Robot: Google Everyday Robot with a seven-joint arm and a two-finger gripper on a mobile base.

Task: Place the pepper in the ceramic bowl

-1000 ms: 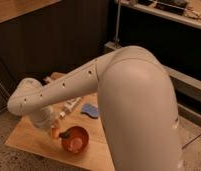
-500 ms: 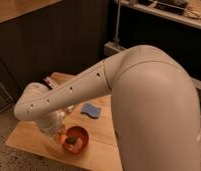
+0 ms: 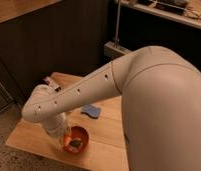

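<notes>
The gripper (image 3: 69, 141) dips at the ceramic bowl's (image 3: 80, 133) left rim, mostly hidden behind the arm (image 3: 79, 92). The orange pepper (image 3: 67, 138) shows there, its dark stem end over the bowl.

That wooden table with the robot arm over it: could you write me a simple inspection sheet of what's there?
Surface: light wooden table, standing on a speckled floor.
Job's things: ceramic bowl near the table's front edge; an orange bit with a dark end at its left rim may be the pepper, though I cannot be sure.
Clutter: blue cloth-like thing lying flat behind the bowl; a dark thing at the far corner, too unclear to name.
Grippers: gripper low at the bowl's left rim, mostly hidden by the arm.
Cables: nothing seen.
Surroundings: dark wall panels behind, metal shelf upper right.
</notes>
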